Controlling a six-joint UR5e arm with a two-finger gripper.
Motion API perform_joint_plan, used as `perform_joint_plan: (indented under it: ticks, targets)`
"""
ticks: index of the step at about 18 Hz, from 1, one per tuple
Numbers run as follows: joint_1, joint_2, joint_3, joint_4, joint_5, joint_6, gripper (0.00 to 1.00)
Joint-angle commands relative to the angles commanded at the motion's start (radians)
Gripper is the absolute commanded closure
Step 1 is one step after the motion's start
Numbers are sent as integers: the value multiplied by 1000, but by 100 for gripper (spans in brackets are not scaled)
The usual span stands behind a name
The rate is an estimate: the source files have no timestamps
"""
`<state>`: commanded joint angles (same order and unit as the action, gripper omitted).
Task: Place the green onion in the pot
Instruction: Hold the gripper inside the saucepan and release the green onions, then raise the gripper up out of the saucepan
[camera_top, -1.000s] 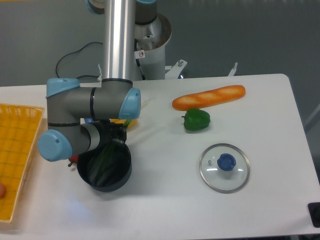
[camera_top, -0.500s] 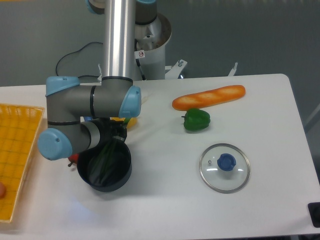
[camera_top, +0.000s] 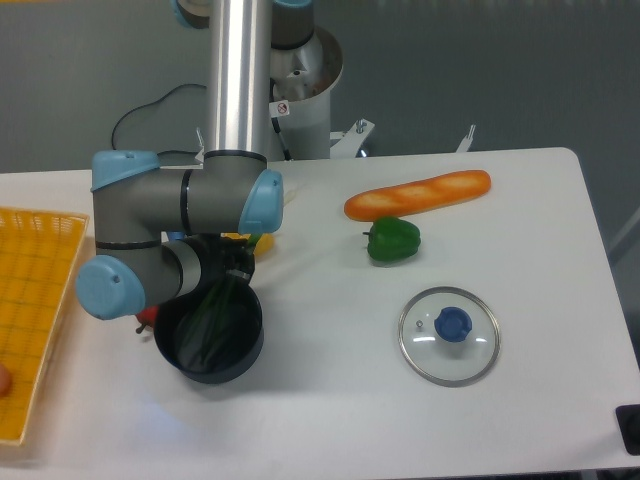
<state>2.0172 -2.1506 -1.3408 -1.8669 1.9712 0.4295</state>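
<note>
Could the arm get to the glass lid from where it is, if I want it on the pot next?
Probably yes. The glass lid lies flat on open table to the right of the pot, nothing on or against it; the green pepper sits apart behind it. The gripper itself is hidden behind the arm's wrist above the pot.

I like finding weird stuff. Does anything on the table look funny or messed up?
Nothing looks spilled or broken. The glass lid lies far from the pot, which holds green onion strands. The gripper is hidden behind the arm.
</note>
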Motion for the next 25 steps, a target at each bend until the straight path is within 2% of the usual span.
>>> perform_joint_plan:
  ticks: [18, 25]
  targets:
    - [0, -21, 22, 8, 9, -2, 95]
    - [-2, -25, 22, 8, 14, 2, 74]
